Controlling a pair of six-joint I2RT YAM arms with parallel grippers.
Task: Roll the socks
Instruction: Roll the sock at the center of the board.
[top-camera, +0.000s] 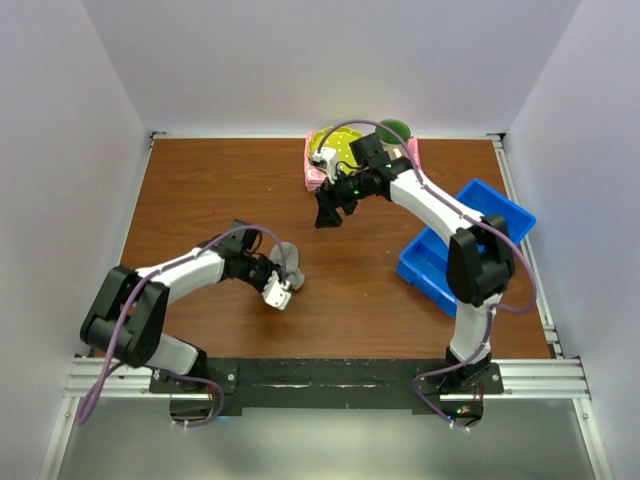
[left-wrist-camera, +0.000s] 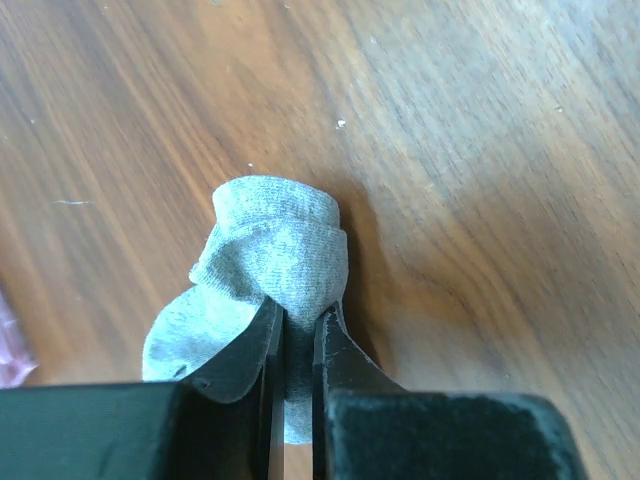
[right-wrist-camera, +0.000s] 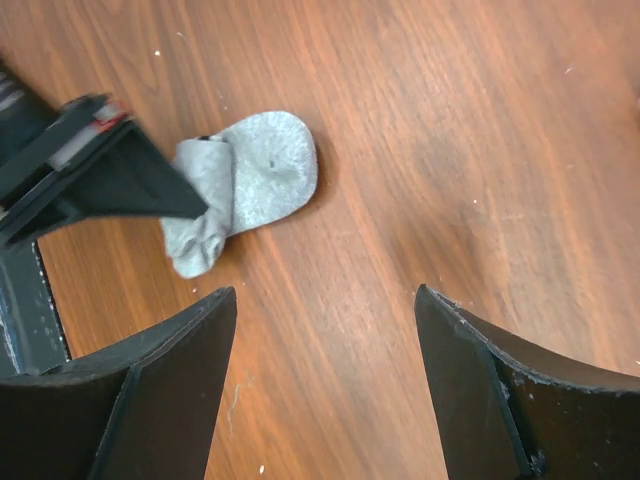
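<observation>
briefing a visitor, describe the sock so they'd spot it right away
On the brown wooden table, look near-left of centre, where the left gripper is shut on something. That is the sock: a small grey knitted bundle, partly rolled. It is the only grey fabric, well apart from the pink cloth at the back edge and the blue bin on the right.

Left end effector (top-camera: 284, 277) at grey sock (top-camera: 289, 256) on table (top-camera: 200, 190)

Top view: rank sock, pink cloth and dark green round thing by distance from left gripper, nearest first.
1. sock, held in the left gripper, table centre.
2. pink cloth, at the far edge.
3. dark green round thing, far edge, further right.
</observation>
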